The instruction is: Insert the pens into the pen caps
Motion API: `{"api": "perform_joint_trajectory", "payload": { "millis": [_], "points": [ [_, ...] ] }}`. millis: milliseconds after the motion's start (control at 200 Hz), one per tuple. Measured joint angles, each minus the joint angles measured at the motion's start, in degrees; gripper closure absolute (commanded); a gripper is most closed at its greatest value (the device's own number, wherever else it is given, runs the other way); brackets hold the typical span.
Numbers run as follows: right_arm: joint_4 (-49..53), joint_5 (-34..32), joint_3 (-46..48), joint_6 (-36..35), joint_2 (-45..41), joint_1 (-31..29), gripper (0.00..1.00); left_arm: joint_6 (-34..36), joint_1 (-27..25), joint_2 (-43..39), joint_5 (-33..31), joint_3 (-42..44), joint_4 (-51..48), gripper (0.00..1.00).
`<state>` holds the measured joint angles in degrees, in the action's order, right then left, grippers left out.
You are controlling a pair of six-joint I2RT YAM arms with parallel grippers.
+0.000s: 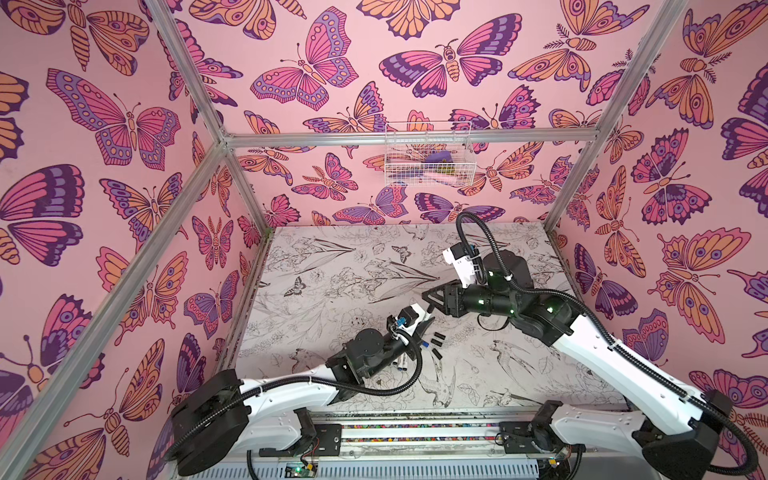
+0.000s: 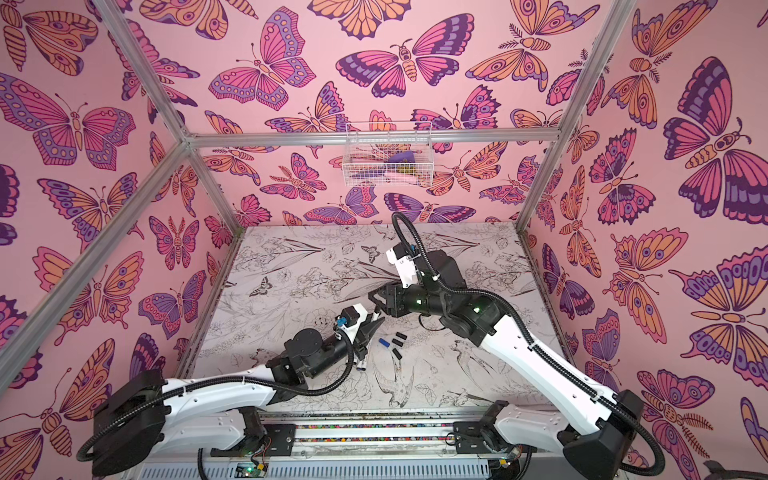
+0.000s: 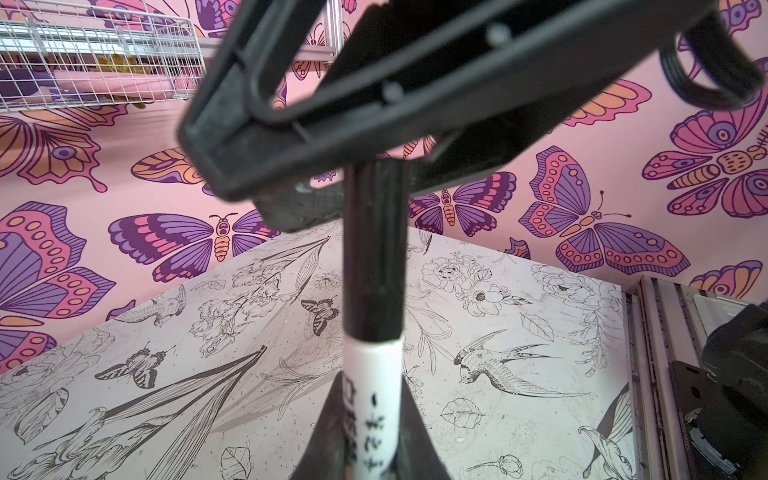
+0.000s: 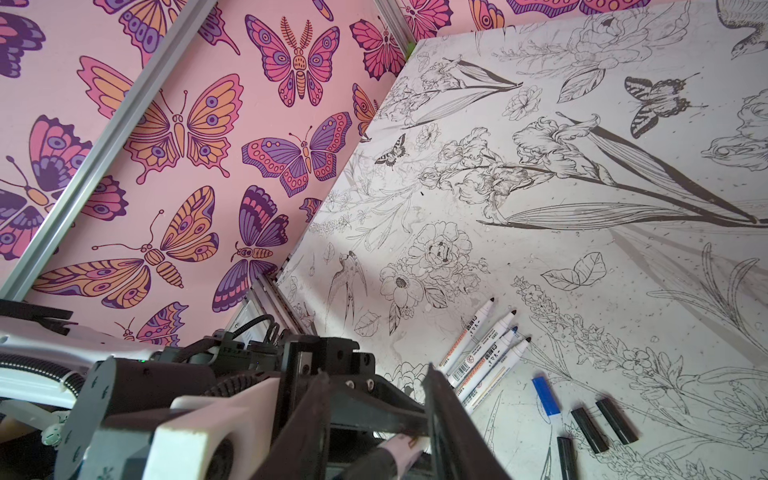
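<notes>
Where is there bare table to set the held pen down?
Free: the far table toward the back wall, and the near patch between the caps and the right arm. Crowded: the middle front, where loose pens and caps lie.

The walls are showing pink all round w/ butterflies in purple, orange & magenta, dk outlines. The frame bars are looking plain silver. At 12 o'clock the wire basket is showing wht. The table is showing off-wht w/ blk line-art: flowers, birds, butterflies. The loose pens are showing wht barrels w/ orange & blk print, dk tips, one tip blue. The blue cap is sitting bright; in both top views the blk caps are at its 3 o'clock. The capped pen is showing a wht barrel w/ blk print, its cap blk.
</notes>
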<state>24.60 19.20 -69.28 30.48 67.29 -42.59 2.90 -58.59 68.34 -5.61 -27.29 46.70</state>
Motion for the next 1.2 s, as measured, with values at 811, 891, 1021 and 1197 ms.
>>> {"api": "perform_joint_trajectory", "payload": {
  "millis": [811, 891, 1021, 1197],
  "points": [
    [-2.2, -2.2, 2.9, 0.1, 0.0, -1.7, 0.94, -0.4, 0.0, 0.0, -0.9, -0.1, -2.8, 1.0],
    [-4.2, -3.3, 4.4, 0.9, -0.1, -2.2, 0.95, -0.4, 0.0, 0.0, -1.7, -0.1, -4.0, 1.0],
    [-6.4, -5.7, 5.9, 1.5, 0.2, -3.3, 0.98, -0.1, 0.1, 0.0, -3.2, -0.2, -5.4, 1.0],
    [-7.5, -7.8, 5.9, 1.8, 0.7, -3.7, 1.0, 1.4, 0.1, 0.1, -5.6, -1.3, -6.5, 1.0]
  ]
}}
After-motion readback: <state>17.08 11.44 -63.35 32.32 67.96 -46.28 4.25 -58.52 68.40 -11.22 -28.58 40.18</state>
